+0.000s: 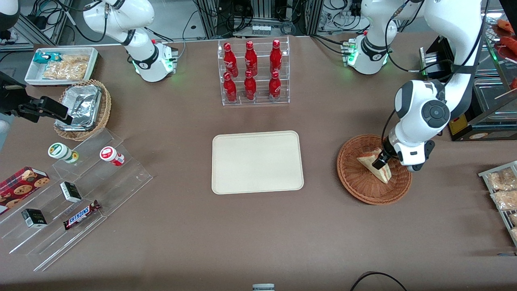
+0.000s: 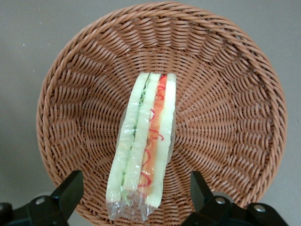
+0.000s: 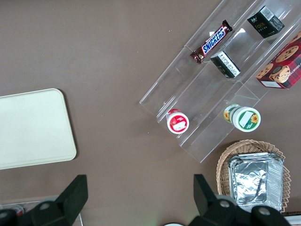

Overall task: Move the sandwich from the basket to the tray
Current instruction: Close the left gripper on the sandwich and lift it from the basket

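The sandwich (image 1: 375,165), a wrapped wedge of pale bread with red, pink and green layers, lies in the reddish-brown wicker basket (image 1: 363,192) toward the working arm's end of the table. My left gripper (image 1: 381,161) is over the basket, well above the sandwich. In the left wrist view the gripper (image 2: 135,184) is open, its black fingers (image 2: 70,188) apart on either side of the sandwich (image 2: 148,132) near its wrapped end, not touching it; the basket wall (image 2: 225,94) surrounds it. The cream-beige tray (image 1: 257,161) lies bare at the table's middle.
A clear rack of red bottles (image 1: 254,72) stands farther from the camera than the tray. A stepped acrylic stand with snacks (image 1: 72,194), a tan basket with foil (image 1: 83,109) and a white bin (image 1: 60,64) lie toward the parked arm's end. Snack packets (image 1: 501,190) lie beside the reddish-brown basket.
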